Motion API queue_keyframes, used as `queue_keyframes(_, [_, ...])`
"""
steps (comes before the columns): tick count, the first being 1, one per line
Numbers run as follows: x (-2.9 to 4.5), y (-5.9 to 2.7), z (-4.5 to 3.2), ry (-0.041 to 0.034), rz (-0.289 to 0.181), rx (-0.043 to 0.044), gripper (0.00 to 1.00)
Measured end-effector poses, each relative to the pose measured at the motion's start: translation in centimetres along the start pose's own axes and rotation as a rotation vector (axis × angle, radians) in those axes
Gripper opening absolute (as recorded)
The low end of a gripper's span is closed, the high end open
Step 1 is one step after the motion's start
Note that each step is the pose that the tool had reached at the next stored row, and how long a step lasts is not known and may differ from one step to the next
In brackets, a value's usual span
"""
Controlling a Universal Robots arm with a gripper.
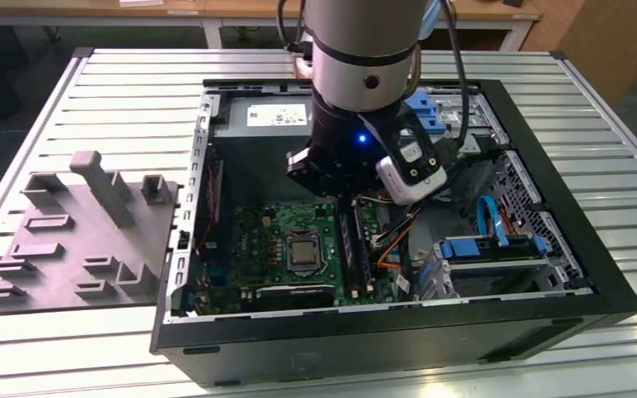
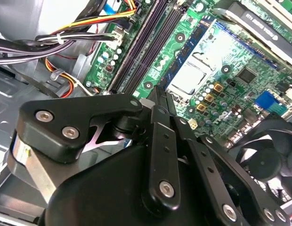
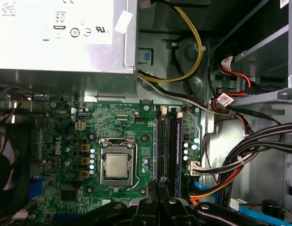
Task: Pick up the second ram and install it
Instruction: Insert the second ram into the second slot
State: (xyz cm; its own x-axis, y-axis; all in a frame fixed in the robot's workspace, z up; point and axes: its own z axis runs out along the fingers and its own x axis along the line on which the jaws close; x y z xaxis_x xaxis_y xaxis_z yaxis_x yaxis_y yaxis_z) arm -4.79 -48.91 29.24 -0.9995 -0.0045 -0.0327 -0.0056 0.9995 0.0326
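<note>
My gripper [image 1: 338, 197] hangs inside the open computer case [image 1: 584, 274], just above the black memory slots [image 3: 172, 150] beside the processor socket [image 3: 117, 165]. In both wrist views the fingers [image 3: 154, 190] are drawn close together. In the second wrist view a thin dark-blue stick, the second ram [image 2: 186, 54], runs out from the gripper [image 2: 158, 89] parallel to the slots [image 2: 136, 56], and the gripper is shut on it. The stick is over the green motherboard [image 1: 263, 236], between the slots and the socket. I cannot tell whether it touches a slot.
The grey power supply [image 1: 274, 116] lies at the far end of the case. Cable bundles [image 3: 240, 160] and blue drive brackets [image 1: 490, 249] crowd the exterior view's right. A black fan [image 2: 268, 155] sits near the board. A grey parts holder [image 1: 75, 240] lies on the slatted table outside the case.
</note>
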Motion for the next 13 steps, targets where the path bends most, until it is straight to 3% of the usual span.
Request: queue_keyframes(13, [-0.39, -0.03, 0.85, -0.0002, 0.006, -0.0017, 0.11])
